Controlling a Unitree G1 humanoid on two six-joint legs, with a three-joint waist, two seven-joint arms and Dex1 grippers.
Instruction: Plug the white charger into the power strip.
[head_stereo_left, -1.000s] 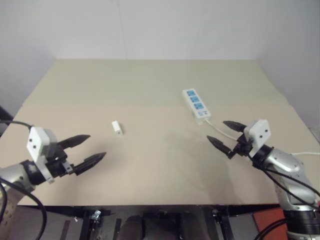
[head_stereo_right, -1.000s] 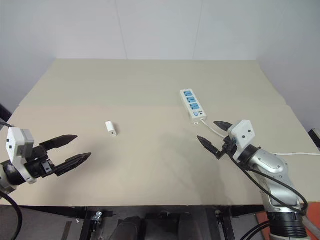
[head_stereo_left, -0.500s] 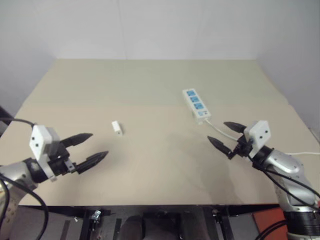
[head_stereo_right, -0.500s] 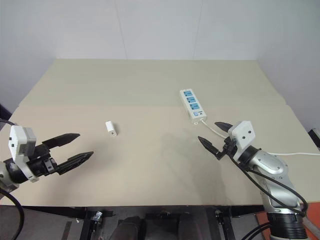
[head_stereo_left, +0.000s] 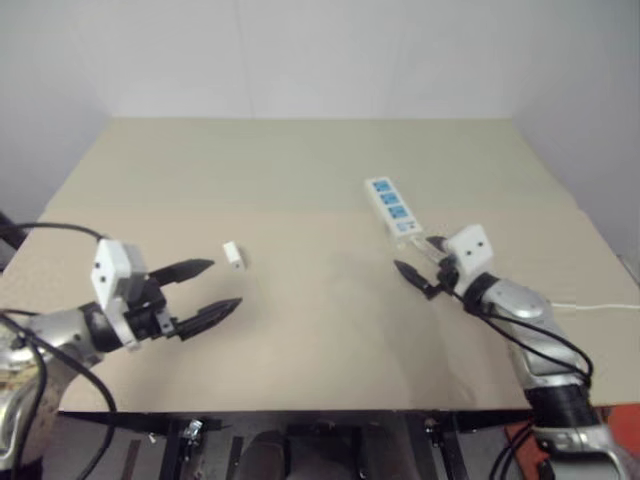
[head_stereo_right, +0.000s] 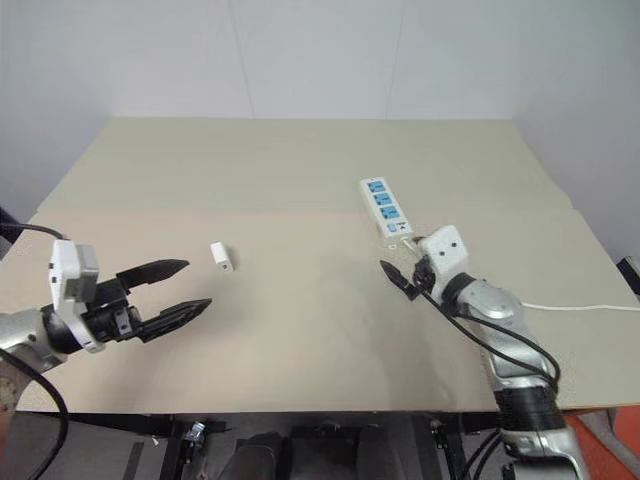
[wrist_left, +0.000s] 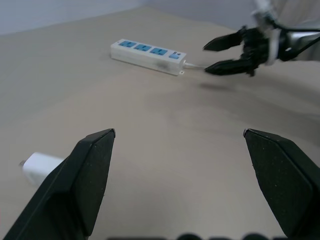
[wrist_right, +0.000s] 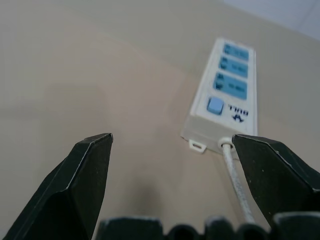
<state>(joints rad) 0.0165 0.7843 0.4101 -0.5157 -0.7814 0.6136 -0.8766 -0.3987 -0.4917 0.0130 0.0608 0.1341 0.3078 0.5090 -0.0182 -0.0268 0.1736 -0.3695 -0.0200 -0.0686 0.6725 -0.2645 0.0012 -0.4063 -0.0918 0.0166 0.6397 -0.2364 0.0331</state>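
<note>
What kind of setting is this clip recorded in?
Probably a lab or test room, not a home: a bare beige table against plain white walls, with just a power strip and a small white charger laid out.

Looks like a lab or robot test room to me: just a big plain beige table (head_stereo_right: 300, 150) pushed up against bare white walls (head_stereo_right: 320, 50), with black metal framing (head_stereo_right: 300, 440) and loose cables (head_stereo_left: 40, 350) showing under the near edge, nothing homey anywhere.
</note>
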